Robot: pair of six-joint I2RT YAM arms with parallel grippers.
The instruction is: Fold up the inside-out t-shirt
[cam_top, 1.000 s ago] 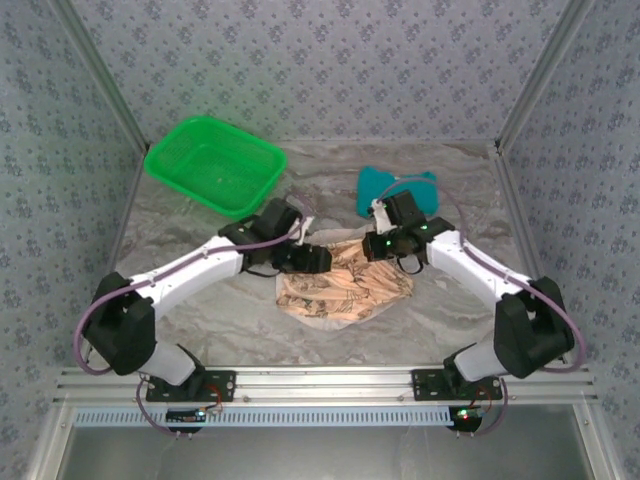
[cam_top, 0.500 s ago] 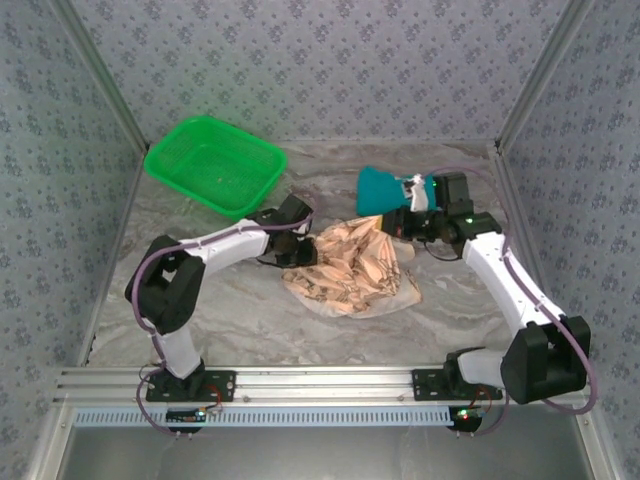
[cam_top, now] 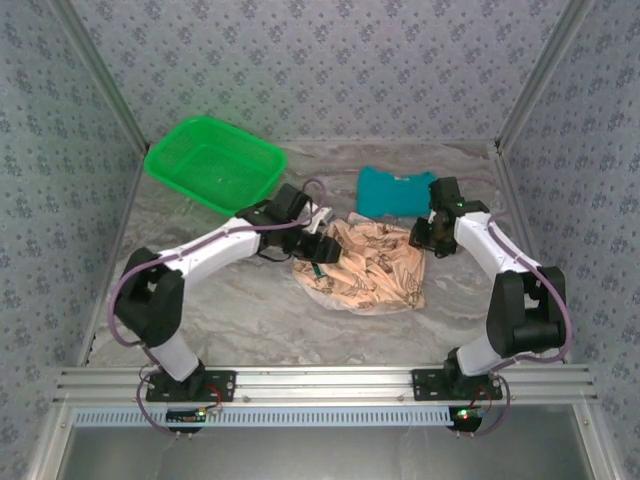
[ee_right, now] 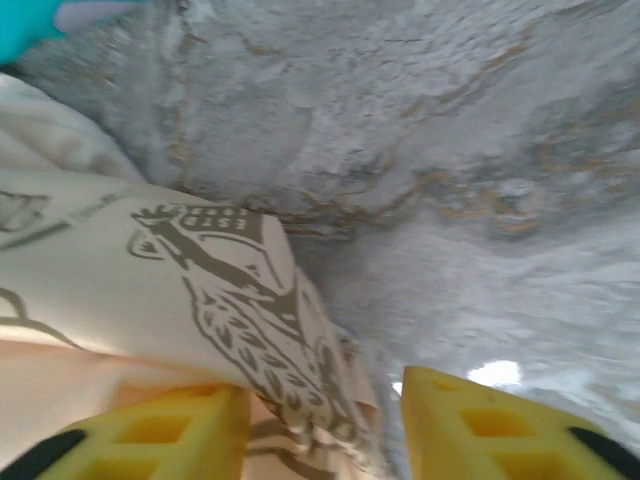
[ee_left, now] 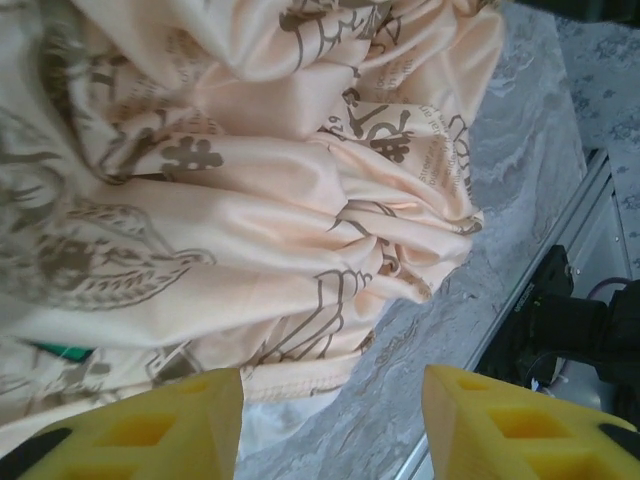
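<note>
While t-shirt (cam_top: 365, 270) lies bunched, left gripper (ee_left: 332, 388) and right gripper (ee_right: 325, 400) gape at opposite edges; teal garment (cam_top: 393, 190) close behind.

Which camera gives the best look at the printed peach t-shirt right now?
The top external view: it shows nearly the whole t-shirt, crumpled in a heap on the table. The left wrist view gives a close-up of its folds and prints; the right wrist view catches one printed edge.
</note>
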